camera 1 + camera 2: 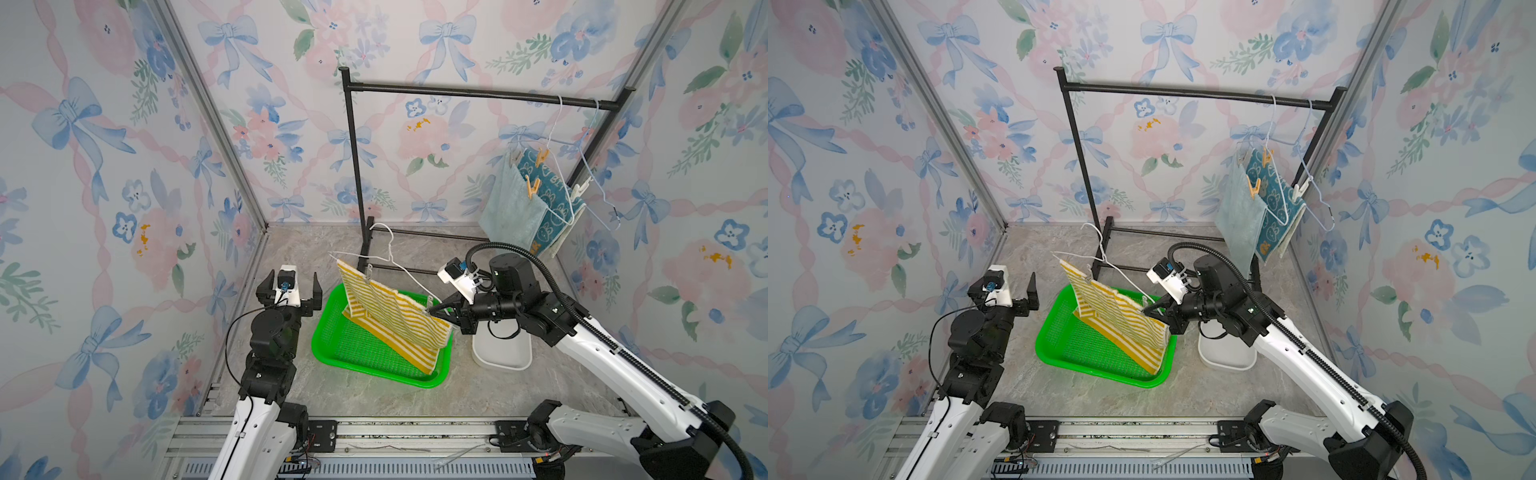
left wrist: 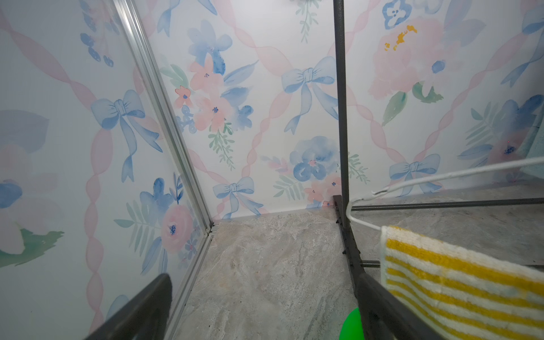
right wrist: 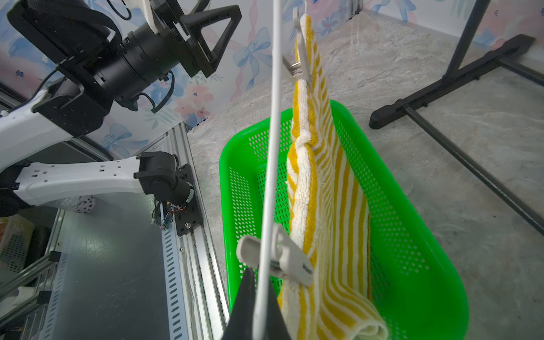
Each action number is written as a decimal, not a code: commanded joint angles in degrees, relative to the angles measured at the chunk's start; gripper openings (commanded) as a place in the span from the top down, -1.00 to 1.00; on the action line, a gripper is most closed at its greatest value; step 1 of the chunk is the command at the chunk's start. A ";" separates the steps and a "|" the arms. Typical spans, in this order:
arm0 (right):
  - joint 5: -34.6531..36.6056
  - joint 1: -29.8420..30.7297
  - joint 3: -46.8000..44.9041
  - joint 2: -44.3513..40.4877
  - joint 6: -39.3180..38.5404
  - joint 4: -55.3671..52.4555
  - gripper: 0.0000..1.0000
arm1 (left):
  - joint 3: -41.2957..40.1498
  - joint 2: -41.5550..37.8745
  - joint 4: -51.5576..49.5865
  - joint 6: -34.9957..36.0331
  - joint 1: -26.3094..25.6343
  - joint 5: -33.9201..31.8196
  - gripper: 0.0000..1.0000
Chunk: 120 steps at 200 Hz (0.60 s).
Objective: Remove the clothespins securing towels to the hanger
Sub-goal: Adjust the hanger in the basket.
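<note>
1. Nearby, a black rack (image 1: 353, 166) stands behind the green basket (image 1: 320, 338), its foot just beside the white hanger (image 1: 390, 249). A white bin (image 1: 503, 353) sits under the right arm.
2. The right gripper (image 3: 259, 273) is pinched closed on the hanger's thin wire, just beside a grey clothespin (image 3: 282, 259). A second clothespin (image 3: 301, 56) clips the far end of the yellow striped towel (image 1: 390, 316), whose lower edge lies in the basket.
3. The left gripper (image 1: 293, 282) stands spread wide and empty, beside the basket's left rim.
4. The teal towel (image 1: 509, 208) and bunny towel (image 1: 548, 195) hang at the rack's right end, pinned by tan clothespins (image 1: 532, 187) and a white clothespin (image 1: 579, 189).
5. The basket is perforated plastic, the towels are looped terry, and the tabletop (image 1: 415, 399) is marbled and smooth.
6. Open tabletop lies in front of the basket and between the left gripper and the wall.
</note>
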 commanded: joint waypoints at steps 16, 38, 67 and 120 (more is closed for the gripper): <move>-1.09 0.56 -5.98 0.29 -2.94 9.40 1.00 | 0.00 0.20 1.08 -0.07 0.44 2.28 -0.91; -1.35 0.49 -8.62 0.19 -2.56 11.77 1.00 | 0.31 0.31 1.16 0.94 0.41 5.33 -0.89; -1.36 0.39 -9.73 0.20 -2.73 11.70 1.00 | 2.08 0.21 -0.70 5.68 0.18 17.36 -0.82; -1.67 -0.21 -11.01 0.23 -3.14 12.17 1.00 | 11.49 2.36 -14.33 15.83 -0.43 27.43 -0.77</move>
